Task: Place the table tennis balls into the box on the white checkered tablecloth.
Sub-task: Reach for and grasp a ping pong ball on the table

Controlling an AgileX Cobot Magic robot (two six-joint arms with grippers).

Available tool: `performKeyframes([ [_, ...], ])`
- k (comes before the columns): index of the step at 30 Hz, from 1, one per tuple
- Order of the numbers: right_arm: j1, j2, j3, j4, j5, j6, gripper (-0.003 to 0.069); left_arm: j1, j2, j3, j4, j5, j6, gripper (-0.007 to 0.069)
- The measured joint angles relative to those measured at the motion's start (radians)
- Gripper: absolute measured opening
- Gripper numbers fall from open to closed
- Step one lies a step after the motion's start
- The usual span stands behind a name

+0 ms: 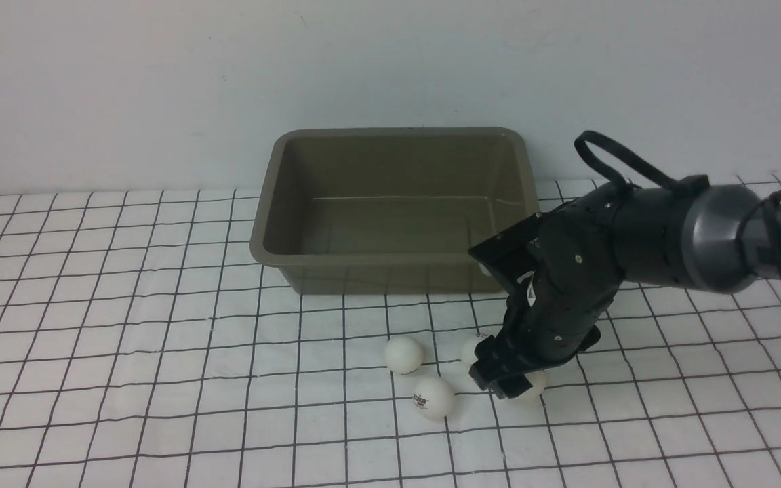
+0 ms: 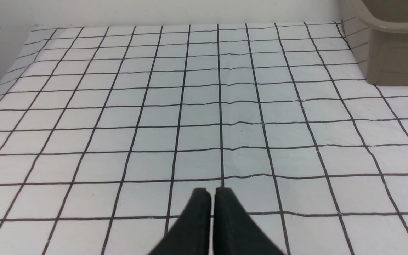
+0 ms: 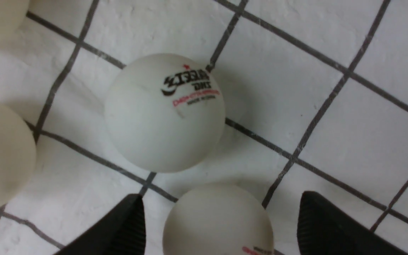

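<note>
Table tennis balls (image 1: 403, 355), four in number, are all seen lying on the white checkered tablecloth (image 1: 126, 305), gathered in a loose cluster just in front of the box (image 1: 390, 276), whose inside is seen to be bare; none of the task is therefore judged to be done, and all four balls are left to be carried over. The right pincer (image 1: 507, 381) is placed low at the right side of the cluster, and two of the balls are partly hidden behind it in the front view. In the right wrist view its jaws are shown wide apart, with the nearest ball (image 3: 218, 219) lying between them on the cloth; a strip of cloth is seen at each side of that ball, so nothing is gripped. A printed ball (image 3: 165, 113) is found just beyond the fingertips, and two more are cut off at the edge of that picture, near but apart. The step in hand is judged to be the closing on a first ball. The left pincer (image 2: 213, 193) is held shut and bare over open cloth, well apart from the balls, with only a corner of the box caught in its view
</note>
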Motion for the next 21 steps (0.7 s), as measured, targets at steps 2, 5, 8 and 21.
performKeyframes([
  [2, 0.0, 0.007, 0.0, 0.0, -0.001, 0.0, 0.0484, 0.0, 0.0, 0.0, 0.0, 0.0, 0.0, -0.0004],
  [5, 0.0, 0.007, -0.001, 0.0, 0.001, 0.0, 0.0398, 0.0, 0.0, 0.0, 0.0, 0.0, 0.0, -0.0004],
  [8, -0.001, 0.007, -0.003, 0.0, 0.006, 0.0, 0.0358, 0.0, 0.0, 0.0, 0.0, 0.0, 0.0, -0.0004],
  [21, -0.003, -0.022, -0.106, -0.019, 0.228, -0.014, 0.0358, 0.0, 0.0, 0.0, 0.0, 0.0, 0.0, -0.0004],
])
